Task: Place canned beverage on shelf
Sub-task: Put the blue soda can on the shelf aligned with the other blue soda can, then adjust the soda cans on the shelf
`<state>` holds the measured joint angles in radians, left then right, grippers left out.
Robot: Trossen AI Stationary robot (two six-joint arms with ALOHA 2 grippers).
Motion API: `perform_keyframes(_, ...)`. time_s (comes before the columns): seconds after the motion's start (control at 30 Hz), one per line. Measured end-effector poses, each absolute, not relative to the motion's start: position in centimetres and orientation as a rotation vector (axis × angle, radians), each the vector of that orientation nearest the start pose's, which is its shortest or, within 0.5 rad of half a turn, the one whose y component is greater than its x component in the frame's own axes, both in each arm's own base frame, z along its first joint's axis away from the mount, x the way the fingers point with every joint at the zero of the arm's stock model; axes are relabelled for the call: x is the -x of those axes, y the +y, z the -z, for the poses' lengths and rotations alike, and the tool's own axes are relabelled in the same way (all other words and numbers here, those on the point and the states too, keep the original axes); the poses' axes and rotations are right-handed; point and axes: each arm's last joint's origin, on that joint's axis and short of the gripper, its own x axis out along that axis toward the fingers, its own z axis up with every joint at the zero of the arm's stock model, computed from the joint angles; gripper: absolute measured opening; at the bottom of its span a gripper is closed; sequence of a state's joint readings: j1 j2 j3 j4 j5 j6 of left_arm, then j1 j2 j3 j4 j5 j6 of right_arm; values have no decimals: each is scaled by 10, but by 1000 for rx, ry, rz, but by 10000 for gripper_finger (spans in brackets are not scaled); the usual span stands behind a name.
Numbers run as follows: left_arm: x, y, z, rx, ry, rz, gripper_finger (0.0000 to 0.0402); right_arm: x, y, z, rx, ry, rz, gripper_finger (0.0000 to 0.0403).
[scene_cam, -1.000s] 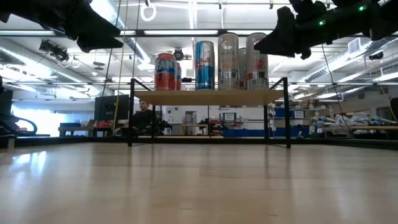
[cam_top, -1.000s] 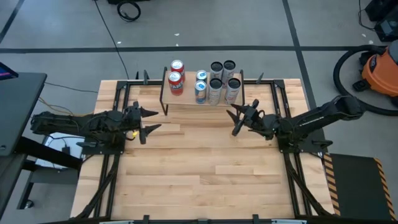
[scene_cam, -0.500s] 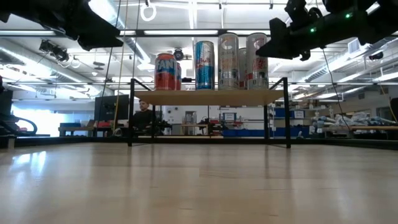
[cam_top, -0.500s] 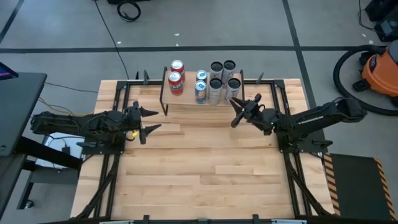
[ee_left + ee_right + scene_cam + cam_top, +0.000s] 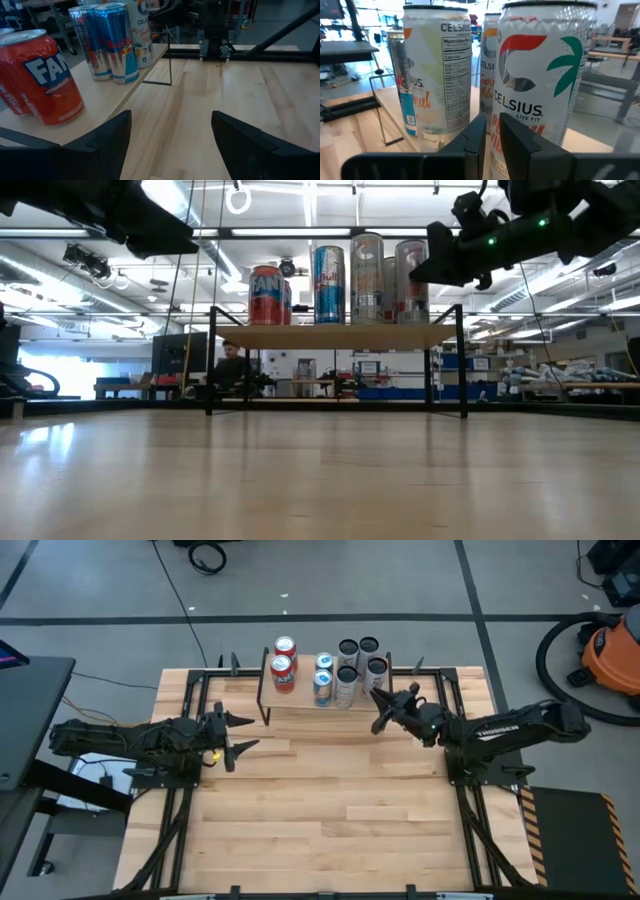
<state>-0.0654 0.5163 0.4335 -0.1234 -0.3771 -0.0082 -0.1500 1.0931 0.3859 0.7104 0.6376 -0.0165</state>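
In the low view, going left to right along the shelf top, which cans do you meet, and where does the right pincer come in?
On the shelf: red Fanta can → blue Red Bull can → silver Celsius can → second Celsius can → right pincer, against that last can's right side, empty.

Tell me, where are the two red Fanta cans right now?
In the high view, the red Fanta cans stand on the shelf's left end, beside the blue Red Bull cans.

Bright overhead ceiling lights, glare on table (image 5: 300, 480), arms silhouetted dark, wrist views slightly soft
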Motion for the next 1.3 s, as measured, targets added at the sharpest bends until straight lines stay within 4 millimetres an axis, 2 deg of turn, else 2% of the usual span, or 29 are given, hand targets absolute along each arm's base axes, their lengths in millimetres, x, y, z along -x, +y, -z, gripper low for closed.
perform_keyframes(0.17, -133, 2, -254, -57, 204, -310, 277, -210, -53, -226, -10, -18, 754, 63)
perform_keyframes(0.5, -133, 2, -254, -57, 204, -310, 277, -220, -29, -235, -75, -59, 557, 62)
perform_keyframes(0.67, -133, 2, -254, -57, 204, -310, 277, -234, -32, -228, -79, -14, 570, 62)
perform_keyframes(0.93, -133, 2, -254, -57, 204, -310, 277, -264, -38, -229, -34, 30, 600, 62)
perform_keyframes(1.3, -133, 2, -254, -58, 204, -309, 277, -275, -46, -224, -6, 60, 715, 62)
